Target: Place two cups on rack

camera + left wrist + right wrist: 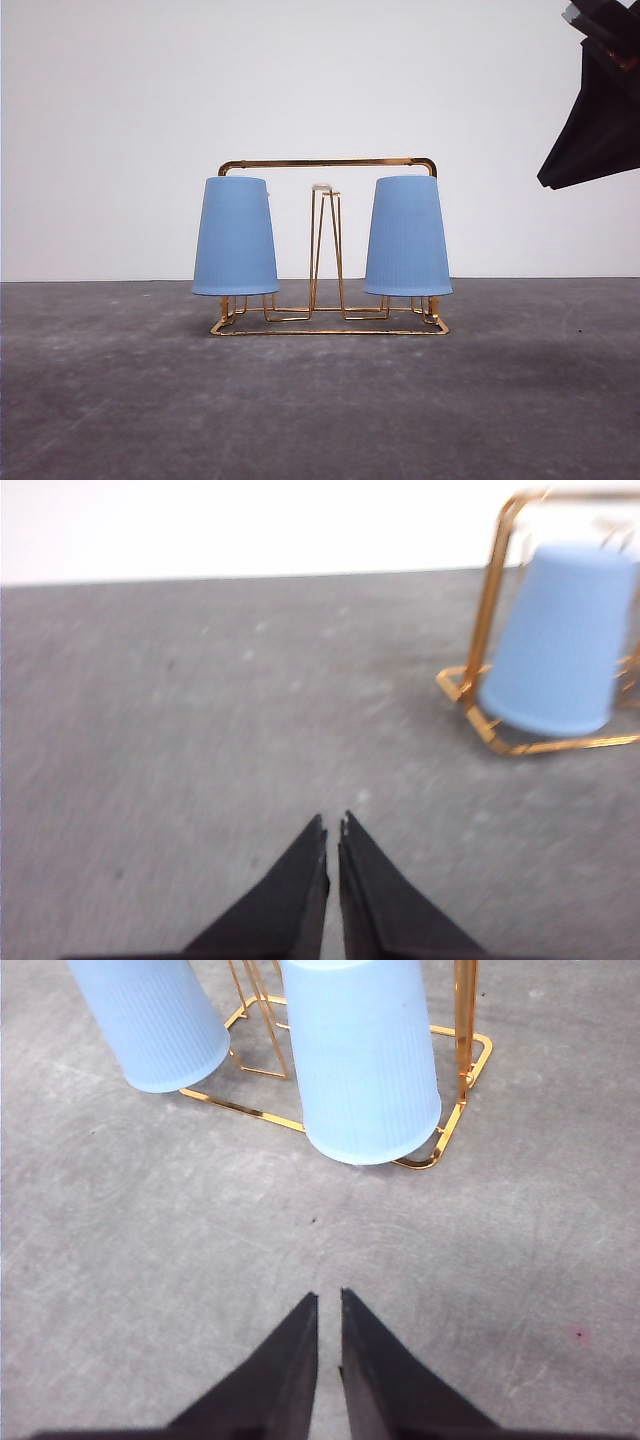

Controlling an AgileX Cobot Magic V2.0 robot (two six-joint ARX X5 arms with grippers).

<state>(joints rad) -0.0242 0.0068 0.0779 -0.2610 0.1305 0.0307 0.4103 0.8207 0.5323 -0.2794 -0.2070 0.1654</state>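
Note:
Two light blue ribbed cups hang upside down on the gold wire rack [330,163], the left cup [235,237] and the right cup [407,237] each over a prong. In the left wrist view my left gripper [333,825] is shut on nothing above bare floor, well away from the rack [490,610] and its near cup [560,640]. In the right wrist view my right gripper [328,1298] is also shut and empty, a short way back from the right cup [365,1060], with the other cup [150,1020] and the rack base [460,1110] beyond. My right arm [600,110] hangs high at the upper right.
The rack stands on a grey mottled tabletop [320,400] in front of a plain white wall [300,80]. A middle prong with a white tip [322,187] stands bare between the cups.

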